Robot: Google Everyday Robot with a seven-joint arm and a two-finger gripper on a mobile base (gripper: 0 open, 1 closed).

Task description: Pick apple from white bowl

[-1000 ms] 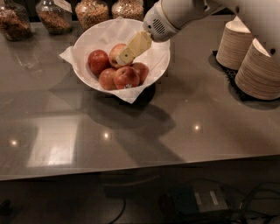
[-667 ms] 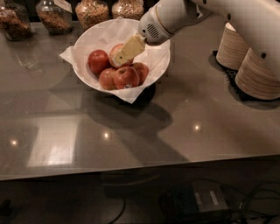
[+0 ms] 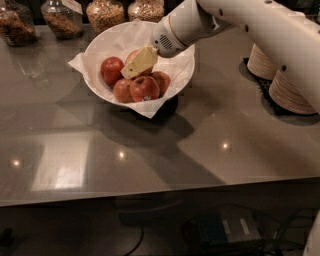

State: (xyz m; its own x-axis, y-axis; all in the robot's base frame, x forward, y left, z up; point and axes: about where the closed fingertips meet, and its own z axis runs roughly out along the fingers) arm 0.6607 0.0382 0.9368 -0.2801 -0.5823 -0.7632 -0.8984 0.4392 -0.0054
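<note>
Pincer (image 3: 130, 70) over apple (image 3: 132, 55) (round) in white bowl (image 3: 102, 40).

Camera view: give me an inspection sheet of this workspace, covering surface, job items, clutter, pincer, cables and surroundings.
Surface: glossy grey counter, with light reflections.
Job's things: red apples in the wide white paper-lined bowl.
Clutter: glass jars of dry goods at the back; stacked beige disposable bowls at the right.
Grippers: pincer inside the bowl, over the apples.
Cables: dark cable under the counter.
Surroundings: dim space below the counter, with a dark box there.
</note>
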